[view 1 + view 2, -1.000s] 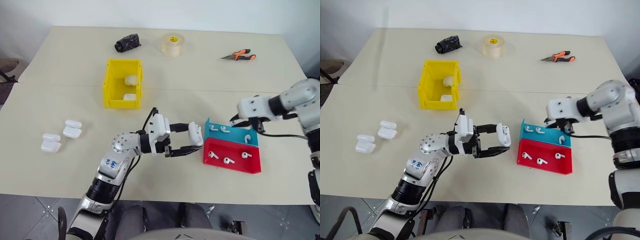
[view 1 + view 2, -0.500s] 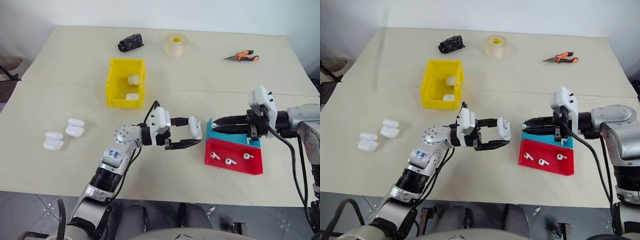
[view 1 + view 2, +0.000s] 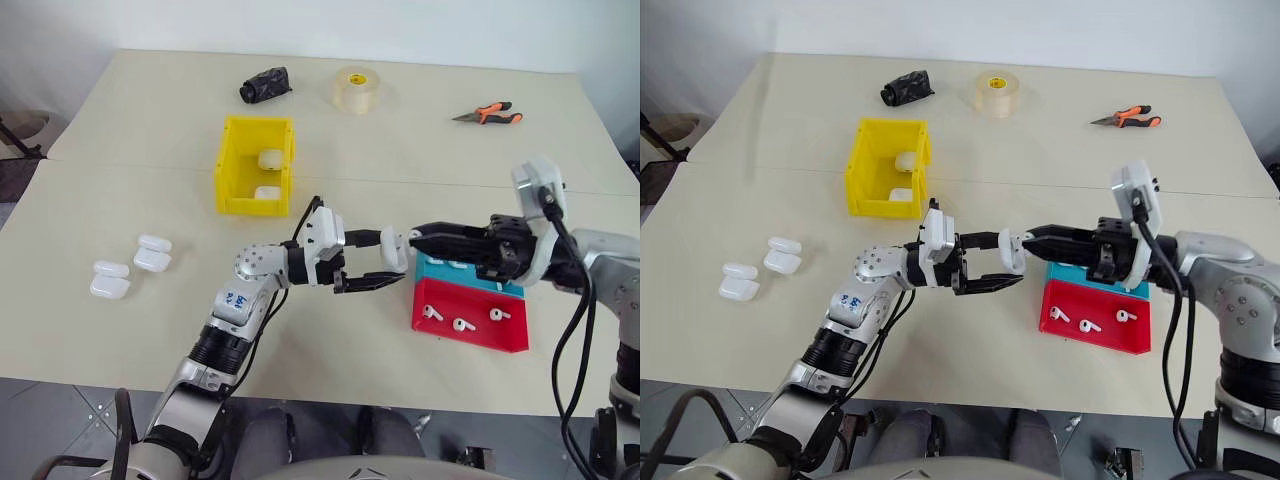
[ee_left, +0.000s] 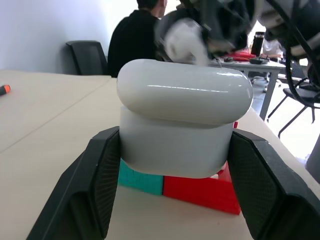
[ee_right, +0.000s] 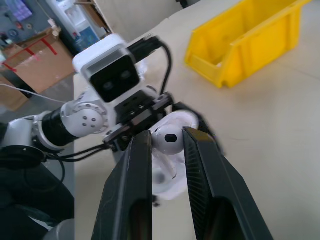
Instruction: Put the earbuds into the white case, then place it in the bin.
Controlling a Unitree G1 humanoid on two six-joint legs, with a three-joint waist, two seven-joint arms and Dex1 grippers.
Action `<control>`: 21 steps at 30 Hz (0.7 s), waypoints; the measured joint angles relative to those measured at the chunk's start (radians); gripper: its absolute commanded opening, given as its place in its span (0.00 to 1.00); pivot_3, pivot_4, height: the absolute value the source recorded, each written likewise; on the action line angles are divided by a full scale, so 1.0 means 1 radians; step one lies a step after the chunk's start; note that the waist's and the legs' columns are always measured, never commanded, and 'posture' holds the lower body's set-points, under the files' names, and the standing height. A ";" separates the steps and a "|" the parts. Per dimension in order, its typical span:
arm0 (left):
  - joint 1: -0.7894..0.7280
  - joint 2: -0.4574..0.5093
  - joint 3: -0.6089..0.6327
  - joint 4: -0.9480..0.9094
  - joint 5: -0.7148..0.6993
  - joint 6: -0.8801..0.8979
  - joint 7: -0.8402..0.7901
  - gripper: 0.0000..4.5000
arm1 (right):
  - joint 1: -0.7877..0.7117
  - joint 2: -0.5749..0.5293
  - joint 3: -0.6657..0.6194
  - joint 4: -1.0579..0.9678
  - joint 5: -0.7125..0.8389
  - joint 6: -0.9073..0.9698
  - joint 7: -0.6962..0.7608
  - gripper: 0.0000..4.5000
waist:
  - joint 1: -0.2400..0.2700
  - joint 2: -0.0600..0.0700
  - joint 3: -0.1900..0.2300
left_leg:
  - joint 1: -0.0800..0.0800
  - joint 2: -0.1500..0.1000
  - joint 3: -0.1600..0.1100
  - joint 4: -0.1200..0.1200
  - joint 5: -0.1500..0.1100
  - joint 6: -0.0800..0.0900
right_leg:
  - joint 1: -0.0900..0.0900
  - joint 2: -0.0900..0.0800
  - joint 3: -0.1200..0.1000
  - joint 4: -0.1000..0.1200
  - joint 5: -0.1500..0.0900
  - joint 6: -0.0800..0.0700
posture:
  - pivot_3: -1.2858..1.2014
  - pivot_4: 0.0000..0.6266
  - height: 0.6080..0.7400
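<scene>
White and glossy, the case [image 4: 185,120] sits clamped between the two black fingers [image 4: 87,187] of the left gripper [image 3: 385,266], held above the table [image 3: 120,170] with one finger pressed to each of its sides. Its lid looks open in the left wrist view.

The right gripper [image 3: 420,240] points across at it, fingertips just beside the case's far side. Those fingers [image 5: 132,185] are nearly together, pinching a small white earbud [image 5: 169,140] at their tips. The earbud lies right at the case; whether it touches cannot be told.

Below and just behind the right fingers stand two shallow trays, touching each other. The teal tray [image 3: 1060,273] is largely covered by the right gripper. The red tray [image 3: 470,338] holds three earbuds [image 3: 460,322], lying apart from one another.

The yellow bin [image 3: 233,180] stands well apart from both sets of fingers, beyond the left arm. Two white cases [image 3: 268,160] lie inside it.

Two more white cases [image 3: 130,268] rest on the table well to the outer side of the left arm, near each other.

At the far edge of the table are a dark bundle [image 3: 265,84], a roll of clear tape [image 3: 355,88] and orange-handled pliers [image 3: 485,113], all well apart from the fingers.

A person in dark clothing [image 4: 132,47] sits in the background of the left wrist view.
</scene>
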 measured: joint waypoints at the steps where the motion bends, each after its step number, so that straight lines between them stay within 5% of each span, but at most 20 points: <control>1: -0.002 -0.005 0.005 0.000 -0.004 0.009 0.001 0.63 | 0.004 0.007 -0.001 -0.002 0.011 0.000 -0.014 0.12 | -0.001 0.000 0.000 | 0.000 0.000 0.000 0.000 0.000 0.000 | 0.000 0.000 0.000 0.000 0.000 0.000 | 0.52 0.24 1.00; 21: 0.007 -0.026 0.031 -0.031 -0.093 0.147 -0.002 0.63 | 0.123 0.055 -0.026 -0.064 0.107 -0.132 -0.142 0.12 | -0.001 0.000 0.000 | 0.000 0.000 0.000 0.000 0.000 0.000 | 0.000 0.000 0.000 0.000 0.000 0.000 | 0.52 0.24 1.00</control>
